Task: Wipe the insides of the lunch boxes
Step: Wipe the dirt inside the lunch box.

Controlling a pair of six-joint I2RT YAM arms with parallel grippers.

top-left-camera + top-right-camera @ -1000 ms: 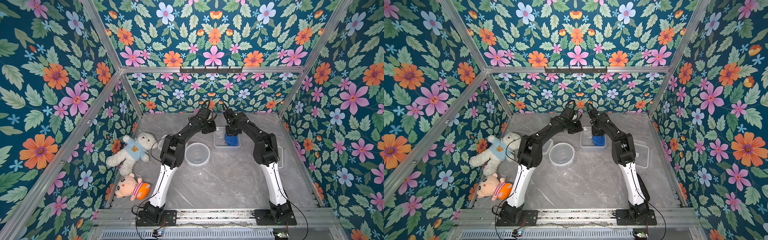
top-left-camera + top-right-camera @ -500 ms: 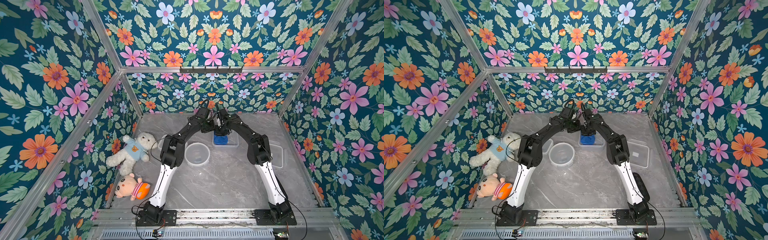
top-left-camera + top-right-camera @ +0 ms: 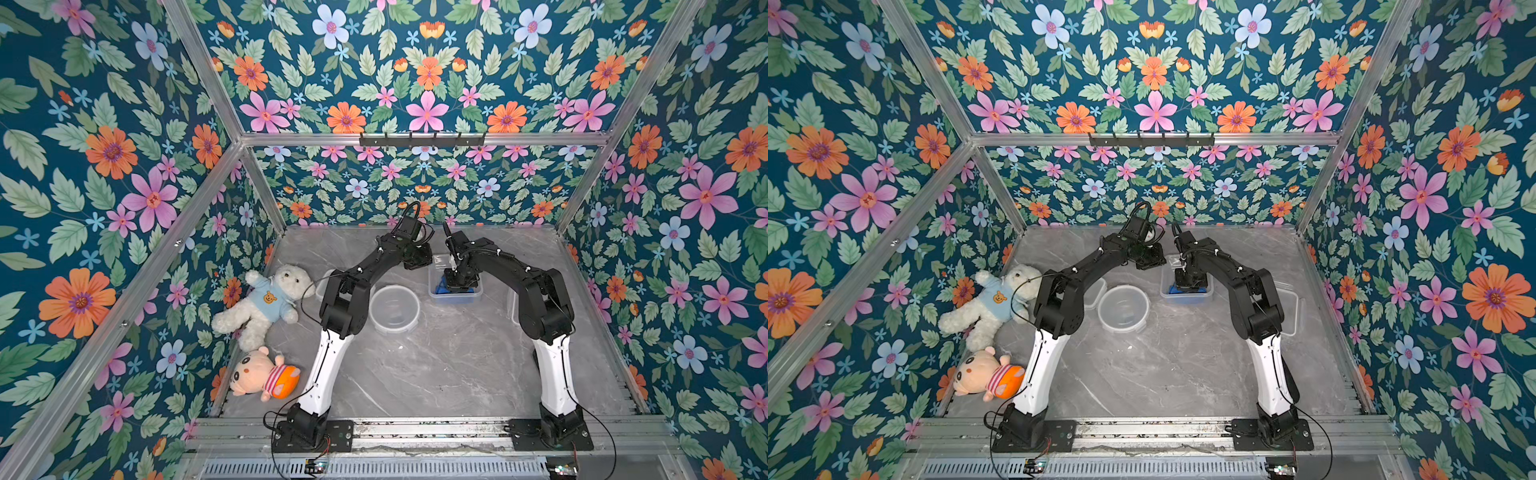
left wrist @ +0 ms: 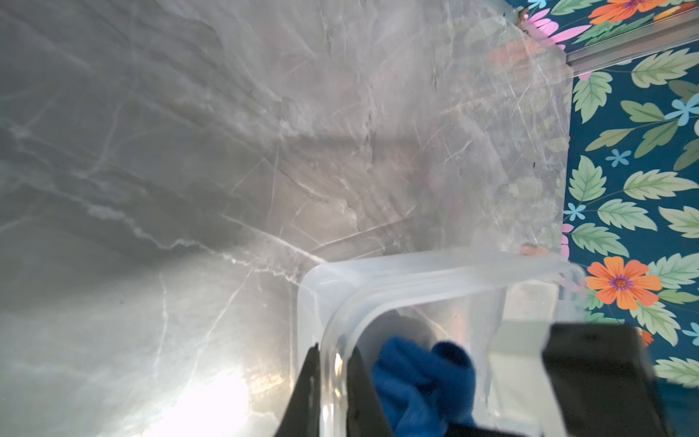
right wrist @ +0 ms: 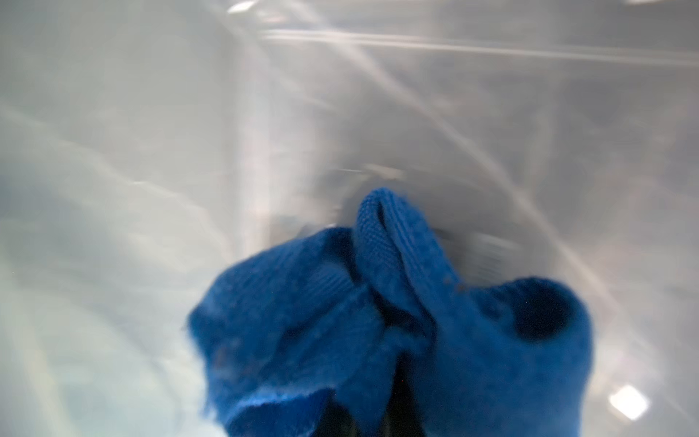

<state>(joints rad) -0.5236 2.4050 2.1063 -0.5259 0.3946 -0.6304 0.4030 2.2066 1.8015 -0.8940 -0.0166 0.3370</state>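
Observation:
The small rectangular lunch box (image 3: 474,296) (image 3: 1207,296) stands at the middle back of the table. My left gripper (image 3: 428,266) (image 4: 333,389) is shut on its rim (image 4: 416,272), one finger inside and one outside the wall. My right gripper (image 3: 457,286) (image 5: 372,420) reaches down into this box, shut on a bunched blue cloth (image 5: 397,321) (image 4: 423,378) that presses on the box floor (image 5: 151,151). The round lunch box (image 3: 394,308) (image 3: 1123,308) sits open in front of the left arm. The large square lunch box (image 3: 1289,307) is partly hidden behind the right arm.
A white teddy bear (image 3: 266,301) and a pink plush doll (image 3: 264,374) lie by the left wall. Another clear plastic piece (image 3: 1097,291) shows behind the left elbow. Flowered walls close in the back and both sides.
My right gripper swept the cloth to the left inside the rectangular box and then back to the right and nearer. The box shifted slightly with it. The left gripper kept its hold on the rim.

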